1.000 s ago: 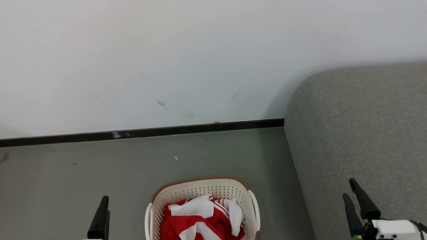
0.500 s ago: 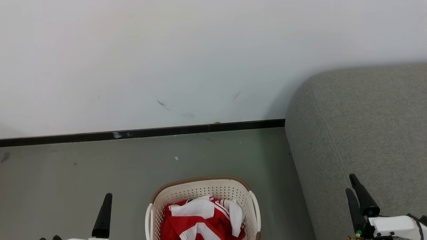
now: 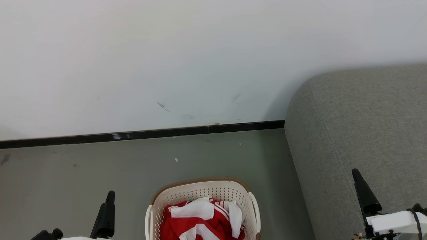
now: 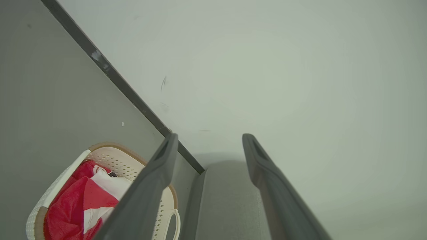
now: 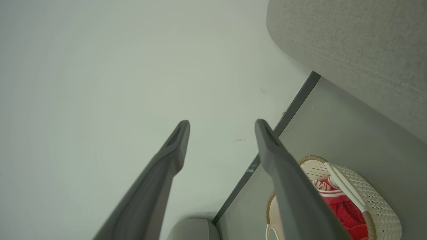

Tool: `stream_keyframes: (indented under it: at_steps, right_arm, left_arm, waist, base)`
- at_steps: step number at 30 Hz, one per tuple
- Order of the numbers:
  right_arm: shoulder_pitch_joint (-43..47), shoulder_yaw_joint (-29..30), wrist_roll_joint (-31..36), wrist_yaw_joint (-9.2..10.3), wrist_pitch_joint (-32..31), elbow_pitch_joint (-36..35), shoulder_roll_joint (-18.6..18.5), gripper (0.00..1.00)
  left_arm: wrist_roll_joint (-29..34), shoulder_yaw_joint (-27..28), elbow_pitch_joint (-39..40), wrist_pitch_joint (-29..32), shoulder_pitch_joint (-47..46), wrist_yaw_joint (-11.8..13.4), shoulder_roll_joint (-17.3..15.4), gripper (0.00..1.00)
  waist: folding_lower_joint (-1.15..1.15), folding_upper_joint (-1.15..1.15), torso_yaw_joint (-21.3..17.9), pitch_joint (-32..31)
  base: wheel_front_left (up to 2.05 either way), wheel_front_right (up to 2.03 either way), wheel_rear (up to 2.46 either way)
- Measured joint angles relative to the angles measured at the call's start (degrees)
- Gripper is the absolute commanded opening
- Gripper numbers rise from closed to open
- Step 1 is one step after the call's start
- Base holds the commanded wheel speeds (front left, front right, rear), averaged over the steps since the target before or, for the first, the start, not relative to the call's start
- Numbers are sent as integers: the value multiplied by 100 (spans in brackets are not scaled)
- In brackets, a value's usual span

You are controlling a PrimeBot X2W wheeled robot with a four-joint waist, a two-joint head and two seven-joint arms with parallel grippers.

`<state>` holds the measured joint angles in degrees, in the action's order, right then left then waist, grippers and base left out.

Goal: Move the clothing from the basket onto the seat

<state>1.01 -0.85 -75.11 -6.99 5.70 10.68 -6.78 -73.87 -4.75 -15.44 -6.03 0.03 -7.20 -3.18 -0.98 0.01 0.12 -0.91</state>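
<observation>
**Red clothes lie in the basket, and both grippers are open and hold nothing**

At the lower left of the head view, the left gripper (image 3: 111,195) points up over the grey floor (image 3: 66,173). The left wrist view looks along its two dark fingers. They stand wide apart, and there is nothing between them. This gripper is off to the side of the basket and does not touch it.

In the middle, at the bottom, the basket (image 3: 200,191) stands on the floor. It is cream-white, full of little holes, and has a brown rim along its far edge. The clothing (image 3: 217,220) lies inside it in a crumpled heap. It is bright red with white parts and white stripes. The picture cuts off the near part of the basket, so I cannot tell how the heap lies there.

Behind the basket is a white wall (image 3: 200,60) with a black strip (image 3: 166,132) along its foot.

On the right is the seat (image 3: 367,126), a big grey sofa with a round corner. It is near the basket, with a strip of floor between them.

At the lower right, the right gripper (image 3: 356,171) points up in front of the seat's grey side. The right wrist view shows its fingers spread wide, with nothing between them.
</observation>
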Motion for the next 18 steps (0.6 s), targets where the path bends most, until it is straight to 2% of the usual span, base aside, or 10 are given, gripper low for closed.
stream_keyframes:
  at_steps: [18]
  right_arm:
    - [94, -12, 2260, -4, 294, -252, -189, 100]
  left_arm:
    - [2336, -8, 266, -272, 0, 49, 8, 100]
  waist:
    - [79, 0, -18, 86]
  base:
    - [0, 0, 0]
